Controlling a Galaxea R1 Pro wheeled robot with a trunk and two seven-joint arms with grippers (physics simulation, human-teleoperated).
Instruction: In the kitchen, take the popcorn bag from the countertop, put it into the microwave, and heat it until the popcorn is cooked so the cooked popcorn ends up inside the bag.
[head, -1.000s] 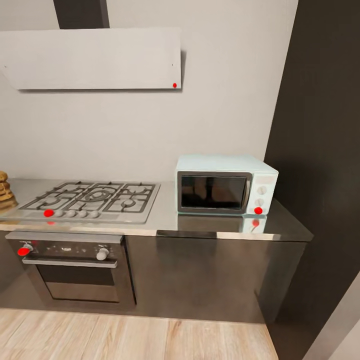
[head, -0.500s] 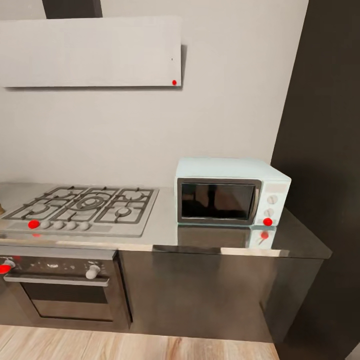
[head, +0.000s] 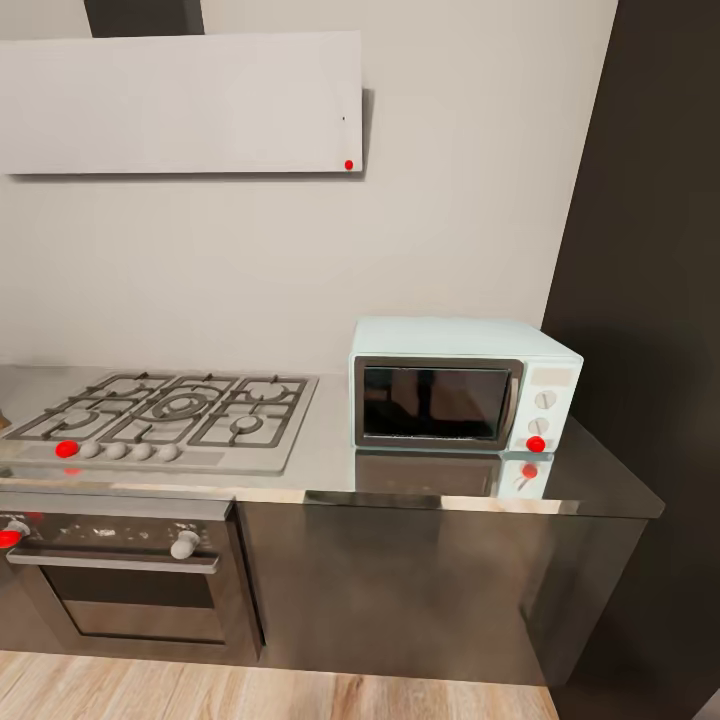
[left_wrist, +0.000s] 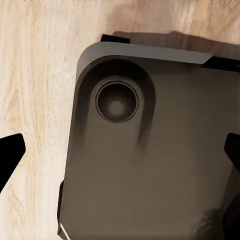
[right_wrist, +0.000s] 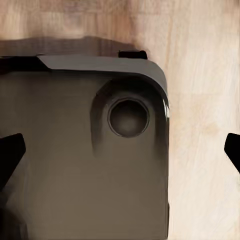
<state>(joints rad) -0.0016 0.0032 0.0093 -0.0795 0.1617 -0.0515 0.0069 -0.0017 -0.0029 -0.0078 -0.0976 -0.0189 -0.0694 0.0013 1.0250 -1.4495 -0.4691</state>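
Microwave (head: 463, 386) on steel countertop (head: 330, 455).

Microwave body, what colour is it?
Pale mint blue, with a dark glass window and steel door frame; the microwave shows best in the head view.

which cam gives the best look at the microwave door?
Head view: the microwave sits on the countertop with its door shut, facing the camera. Both wrist views look down on the robot's dark base and wood floor instead.
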